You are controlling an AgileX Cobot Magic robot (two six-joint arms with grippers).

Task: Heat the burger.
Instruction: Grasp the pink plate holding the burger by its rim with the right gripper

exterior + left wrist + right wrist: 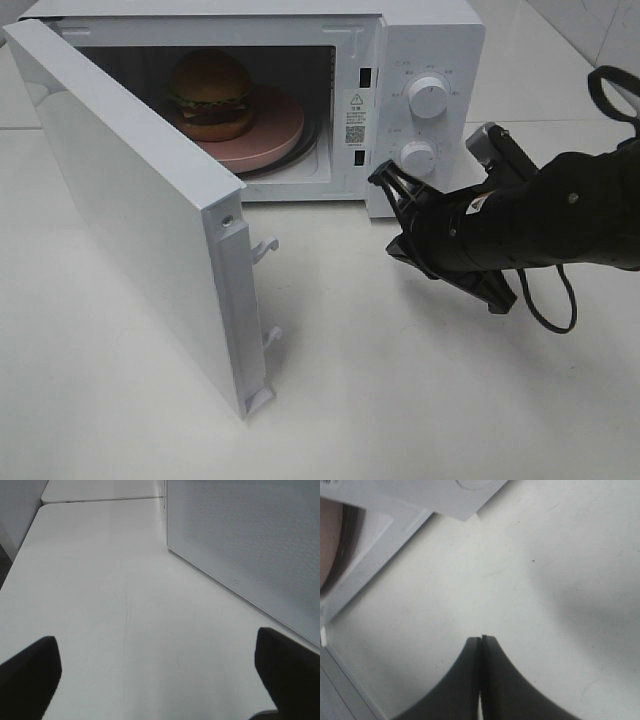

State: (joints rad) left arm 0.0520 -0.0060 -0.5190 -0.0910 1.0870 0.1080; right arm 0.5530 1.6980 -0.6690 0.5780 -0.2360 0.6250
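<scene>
A white microwave [430, 45] stands on a smooth, glossy white tabletop [400, 400] with pale wall tiles [600, 30] behind it, its door [130, 220] swung wide open. Inside, the burger [210, 95] sits on a round pink plate [275, 135]. The right gripper [481, 640], jaws pressed together and holding nothing, hovers just above the tabletop near the lower knob [418, 156], while the left gripper [156, 645] hangs spread wide over bare tabletop beside a white dotted panel [240, 540]

Open microwave [445, 45] — pink plate [278, 125] inside
</scene>
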